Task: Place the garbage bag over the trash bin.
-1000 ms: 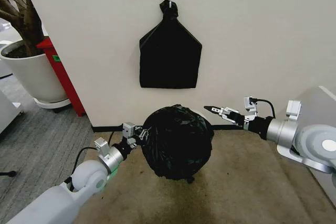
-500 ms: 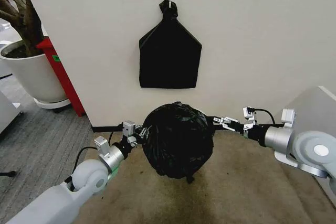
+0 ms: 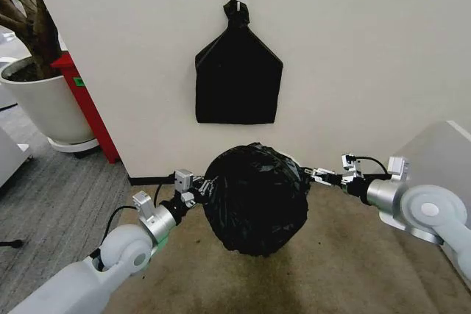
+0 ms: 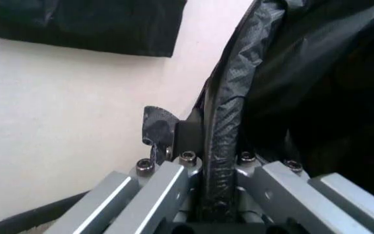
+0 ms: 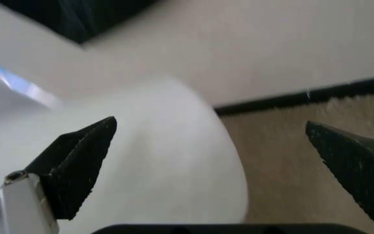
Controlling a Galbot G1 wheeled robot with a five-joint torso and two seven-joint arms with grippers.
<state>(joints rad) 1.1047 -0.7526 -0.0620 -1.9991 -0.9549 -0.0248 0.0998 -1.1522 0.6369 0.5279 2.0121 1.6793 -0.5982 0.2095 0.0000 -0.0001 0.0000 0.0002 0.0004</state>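
A: Where is the garbage bag (image 3: pixel 255 200) seen?

B: It is draped over the trash bin (image 5: pixel 174 161) on the carpet, below the wall. Its edge is clamped by the left tool (image 3: pixel 193 191).

A: And the right tool (image 3: pixel 312 175)?

B: It is spread apart, apparently touching the bin's side.

Crinkled black garbage bag (image 3: pixel 255 200) over white trash bin (image 5: pixel 154 161); against wall

no readable text here.
you get no legible words, numbers or brands; the small green sticker (image 3: pixel 78 81) on the red stand (image 3: pixel 87 104) is too small for you to read.
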